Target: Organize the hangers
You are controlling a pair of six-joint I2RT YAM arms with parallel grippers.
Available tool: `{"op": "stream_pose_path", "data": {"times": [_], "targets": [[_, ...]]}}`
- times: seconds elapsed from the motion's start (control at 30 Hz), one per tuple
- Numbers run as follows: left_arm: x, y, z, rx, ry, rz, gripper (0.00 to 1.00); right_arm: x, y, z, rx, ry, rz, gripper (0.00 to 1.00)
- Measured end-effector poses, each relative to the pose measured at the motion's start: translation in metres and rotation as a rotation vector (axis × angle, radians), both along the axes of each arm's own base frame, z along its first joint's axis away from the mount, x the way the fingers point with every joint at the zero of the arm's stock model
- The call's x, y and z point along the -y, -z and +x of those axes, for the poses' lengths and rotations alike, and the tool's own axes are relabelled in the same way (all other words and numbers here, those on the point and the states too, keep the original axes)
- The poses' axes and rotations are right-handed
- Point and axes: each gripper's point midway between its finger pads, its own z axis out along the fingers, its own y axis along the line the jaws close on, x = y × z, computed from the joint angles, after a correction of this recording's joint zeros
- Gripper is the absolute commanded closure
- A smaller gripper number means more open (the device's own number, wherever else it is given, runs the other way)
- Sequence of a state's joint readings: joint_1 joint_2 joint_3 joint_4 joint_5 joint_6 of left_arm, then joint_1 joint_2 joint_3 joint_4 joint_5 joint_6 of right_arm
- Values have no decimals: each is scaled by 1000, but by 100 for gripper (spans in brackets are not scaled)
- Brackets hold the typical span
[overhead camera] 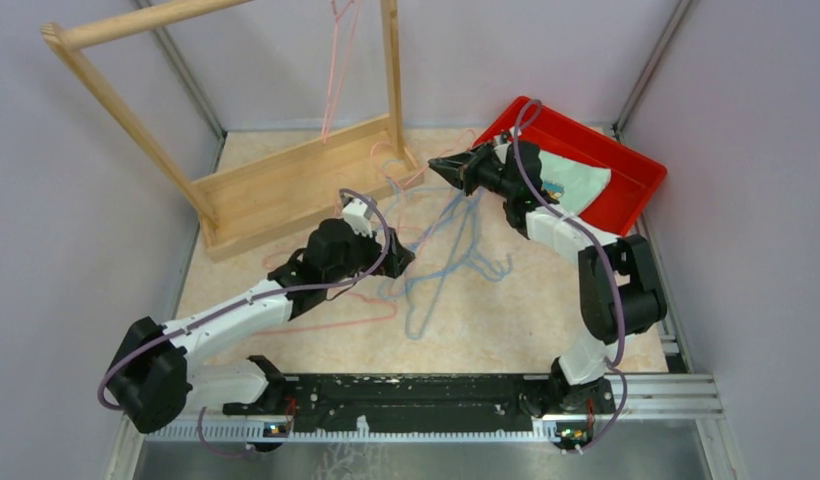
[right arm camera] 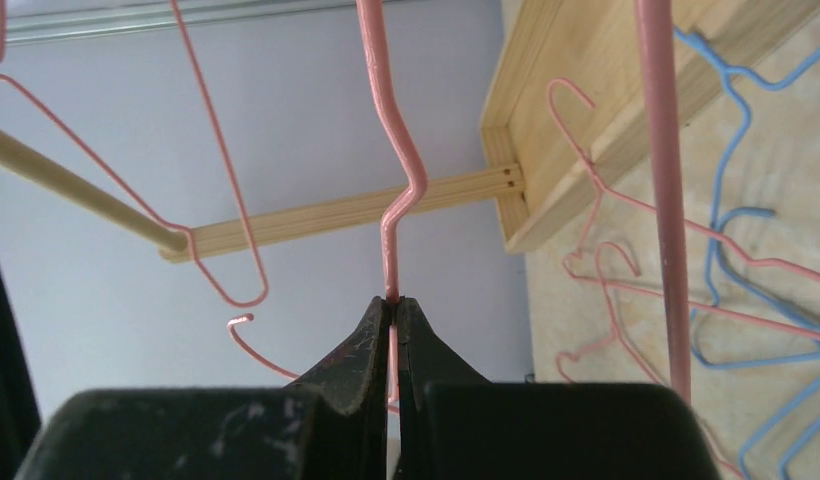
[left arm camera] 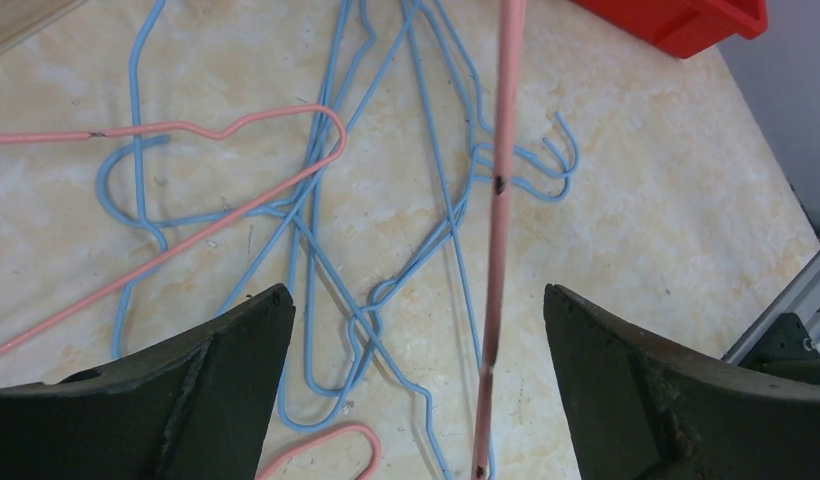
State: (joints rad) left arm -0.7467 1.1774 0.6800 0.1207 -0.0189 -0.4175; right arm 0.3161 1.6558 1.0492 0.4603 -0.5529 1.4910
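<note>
Far right — red tray (overhead camera: 586,135) holds cloth (overhead camera: 578,186); hangers (overhead camera: 446,250) outside, scattered.

Soft, even, bright light from overhead leaves only faint shadows on the bench (overhead camera: 506,330). Ahead of the left claw (left arm camera: 416,292) the blue hangers (left arm camera: 304,205) lie sharp, while its dark fingers (left arm camera: 236,350) look underexposed. Above the right claw (right arm camera: 393,305) the pink hanger (right arm camera: 389,260) is crisp; right of it, a nearer pink wire (right arm camera: 661,200) blurs.
</note>
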Motion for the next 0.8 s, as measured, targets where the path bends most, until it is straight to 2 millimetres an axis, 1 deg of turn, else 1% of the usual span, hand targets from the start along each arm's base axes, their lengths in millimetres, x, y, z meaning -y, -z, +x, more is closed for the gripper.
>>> {"op": "stream_pose_path", "data": {"times": [0.07,0.1,0.13,0.17,0.23,0.27,0.3,0.33,0.4,0.5,0.53,0.6,0.67,0.73,0.77,0.8], "targets": [[1,7,-1,-5,4,9,1,-1,-9,0,-2,-2,37,100],[1,11,-1,-9,6,14,4,-1,-11,-1,-10,-5,51,100],[1,14,-1,-11,8,17,8,-2,-12,-2,-22,-9,62,100],[2,15,-1,-11,9,18,16,-2,-12,-3,-30,-14,71,100],[4,15,-1,-9,16,13,52,-3,-14,-4,-45,-23,86,100],[6,15,-1,-9,24,8,76,-4,-15,-5,-49,-27,93,100],[9,15,-2,-11,37,4,96,-4,-16,-6,-54,-30,100,100],[12,15,-3,-19,46,-1,100,-4,-16,-7,-58,-33,103,100],[18,17,-5,-31,81,3,100,-4,-15,-8,-63,-32,107,100],[25,15,-9,-48,118,9,100,0,-9,-7,-85,-22,102,100],[25,16,-11,-57,119,13,100,2,-5,-8,-100,-23,93,92],[20,19,-14,-78,105,29,100,4,0,-12,-123,-33,70,73],[8,23,-16,-106,58,59,100,6,6,-22,-147,-62,32,57],[-11,25,-17,-126,-24,96,100,9,9,-35,-157,-95,-14,44],[-20,23,-18,-129,-60,106,100,10,10,-42,-156,-112,-41,41],[-31,20,-18,-131,-110,116,100,12,10,-51,-151,-130,-73,40]]}}
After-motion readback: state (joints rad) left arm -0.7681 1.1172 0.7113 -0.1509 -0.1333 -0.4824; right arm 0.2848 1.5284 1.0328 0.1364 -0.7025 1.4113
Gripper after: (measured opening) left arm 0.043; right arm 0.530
